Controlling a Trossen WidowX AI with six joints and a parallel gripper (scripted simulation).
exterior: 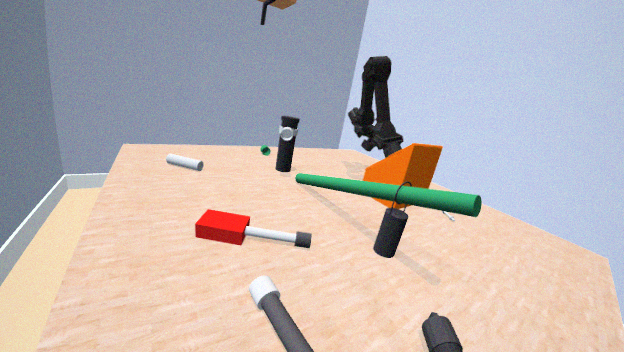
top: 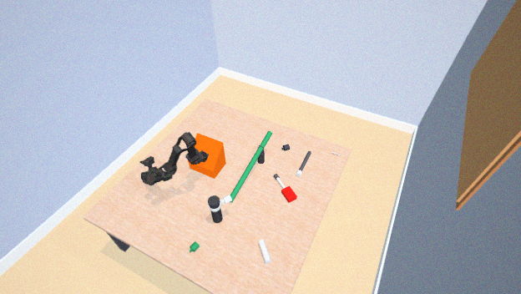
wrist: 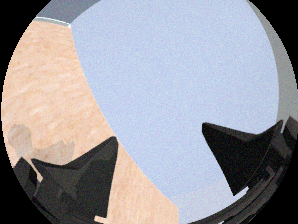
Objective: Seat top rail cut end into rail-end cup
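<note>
The green rail passes through the wire loop on the short black post. It slopes down to its far end, which is low near the table. The white end cup hangs on the band high on the big black post, just below its cap. In the exterior view the rail's far end is below the cup and apart from it; the top view overlaps them. My gripper is open and empty, far from rail and post.
An orange block stands beside my arm, between it and the rail. A red block with a rod, a dark rod, a white tube and a small green piece lie on the table.
</note>
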